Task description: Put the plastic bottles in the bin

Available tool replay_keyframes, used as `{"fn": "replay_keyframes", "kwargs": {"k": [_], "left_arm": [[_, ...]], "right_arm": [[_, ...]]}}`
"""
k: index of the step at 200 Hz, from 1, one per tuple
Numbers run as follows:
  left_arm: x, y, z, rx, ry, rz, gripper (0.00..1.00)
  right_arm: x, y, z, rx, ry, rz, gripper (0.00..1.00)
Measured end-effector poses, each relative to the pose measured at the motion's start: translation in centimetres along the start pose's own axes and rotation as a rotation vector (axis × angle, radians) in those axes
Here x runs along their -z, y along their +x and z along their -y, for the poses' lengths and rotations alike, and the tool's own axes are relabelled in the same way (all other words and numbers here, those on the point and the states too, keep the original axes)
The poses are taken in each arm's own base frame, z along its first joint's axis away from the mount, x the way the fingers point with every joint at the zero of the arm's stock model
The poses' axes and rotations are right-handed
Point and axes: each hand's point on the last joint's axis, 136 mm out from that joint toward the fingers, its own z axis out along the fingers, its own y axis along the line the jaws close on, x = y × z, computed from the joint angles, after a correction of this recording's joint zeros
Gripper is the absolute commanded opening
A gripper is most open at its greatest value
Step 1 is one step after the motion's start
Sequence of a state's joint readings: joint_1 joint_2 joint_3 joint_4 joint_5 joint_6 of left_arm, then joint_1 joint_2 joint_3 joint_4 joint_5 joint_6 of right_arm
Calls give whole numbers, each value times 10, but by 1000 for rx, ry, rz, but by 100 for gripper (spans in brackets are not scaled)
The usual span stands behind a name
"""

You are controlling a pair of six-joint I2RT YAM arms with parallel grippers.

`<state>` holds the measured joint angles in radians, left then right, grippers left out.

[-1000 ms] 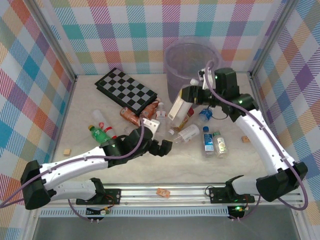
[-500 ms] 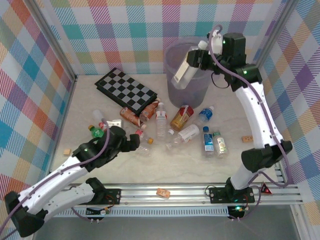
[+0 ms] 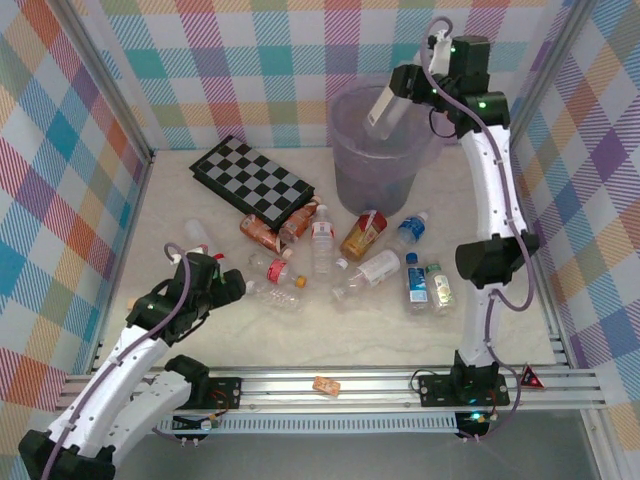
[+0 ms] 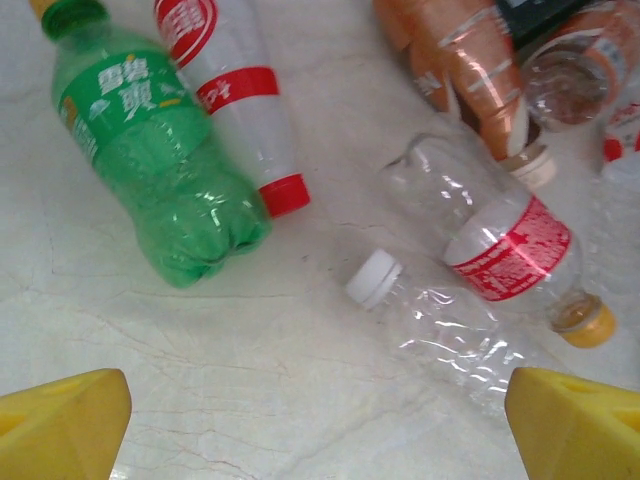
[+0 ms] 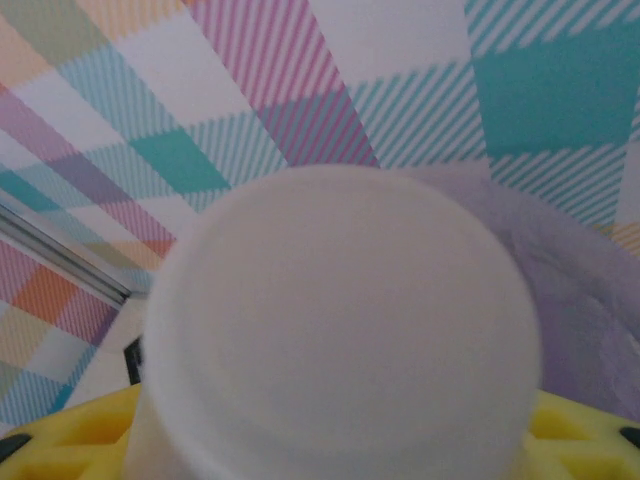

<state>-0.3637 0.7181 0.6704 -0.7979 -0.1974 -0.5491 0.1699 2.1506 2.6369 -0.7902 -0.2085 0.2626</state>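
My right gripper (image 3: 398, 88) is raised high and shut on a white bottle (image 3: 383, 108), which hangs tilted over the rim of the pale-purple bin (image 3: 350, 165). In the right wrist view the bottle's round cap (image 5: 340, 330) sits between my yellow fingers (image 5: 60, 440), with the bin (image 5: 590, 290) behind it. My left gripper (image 3: 238, 290) is low over the table and open. Between its fingertips (image 4: 60, 425) there is bare table, and a crushed clear bottle with a white cap (image 4: 430, 310) lies just ahead. A green bottle (image 4: 150, 170) and a red-labelled bottle (image 4: 505, 240) lie beyond.
Several more bottles (image 3: 322, 238) lie scattered in the table's middle, in front of the bin. A folded checkerboard (image 3: 255, 180) lies at the back left. Plaid walls close in the back and sides. A metal rail (image 3: 330, 385) runs along the near edge.
My right arm has lifted the white bottle higher and moved it over the bin. My left arm has pulled back to the left, its gripper now beside the crushed clear bottle.
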Motion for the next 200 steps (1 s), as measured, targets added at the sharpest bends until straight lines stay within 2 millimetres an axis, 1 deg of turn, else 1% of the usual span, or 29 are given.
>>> {"fn": "replay_keyframes", "kwargs": {"k": [23,51,60,76,95,122,137,143,156,171,191,200], "left_arm": [[-12,-3,-7,70,-4,-20,94],[-22,-7,-10,131,11,-27,89],[-23,-10,-9,146,26,-27,89],[-27,-14,-9,173,41,-28,88],[-30,-17,-9,194,48,-30,87],[-31,-21,-12,208,44,-18,85],[-32,-22,-15,216,35,-20,85],[-33,-22,-15,217,32,-22,85],[-36,-22,-15,216,27,-27,87],[-38,-22,-15,211,25,-29,89],[-40,-22,-16,200,19,-35,91],[-41,-22,-17,197,13,-36,92]], "right_arm": [[-28,24,17,-8,19,-66,0],[-52,49,31,-20,29,-132,0],[-57,55,33,-19,28,-147,0],[-64,65,37,-17,28,-173,4],[-71,76,43,-20,33,-202,6],[-82,96,49,-24,30,-253,12],[-88,106,53,-29,36,-277,19],[-89,110,55,-31,38,-288,24],[-92,117,56,-37,37,-306,38],[-94,120,57,-40,32,-313,47],[-94,120,55,-42,24,-315,56],[-94,121,55,-42,21,-316,58]]}}
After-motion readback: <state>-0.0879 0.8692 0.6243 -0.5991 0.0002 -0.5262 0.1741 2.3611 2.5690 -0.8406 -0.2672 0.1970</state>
